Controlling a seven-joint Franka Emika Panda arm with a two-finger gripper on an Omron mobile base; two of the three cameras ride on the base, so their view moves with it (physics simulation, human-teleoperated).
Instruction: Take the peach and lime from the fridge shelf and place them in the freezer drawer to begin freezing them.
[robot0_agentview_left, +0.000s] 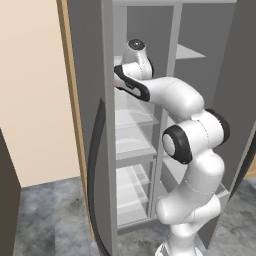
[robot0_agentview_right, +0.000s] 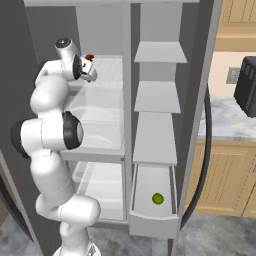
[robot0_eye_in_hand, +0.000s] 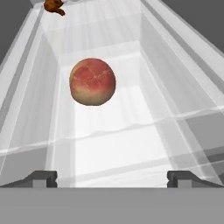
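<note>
Reaching into the left side of the open fridge, the white arm (robot0_agentview_left: 192, 140) holds its gripper (robot0_eye_in_hand: 112, 177) over a clear glassy shelf (robot0_eye_in_hand: 131, 144). Seen from the hand camera, the two dark fingertips (robot0_eye_in_hand: 41, 178) stand far apart near the bottom corners, so the jaws are open and hold nothing. The peach (robot0_eye_in_hand: 92, 82) lies ahead of them on the shelf, left of the shelf's middle and apart from both side rims, its paler yellowish patch low on its surface. A small brown thing (robot0_eye_in_hand: 54, 5) sits at the far left corner of the shelf; what it is cannot be told. From the right base camera, the lime (robot0_agentview_right: 158, 198) lies in the pulled-out grey freezer drawer (robot0_agentview_right: 154, 222), toward its front edge, below the plain grey shelves (robot0_agentview_right: 156, 97) of the right column.
</note>
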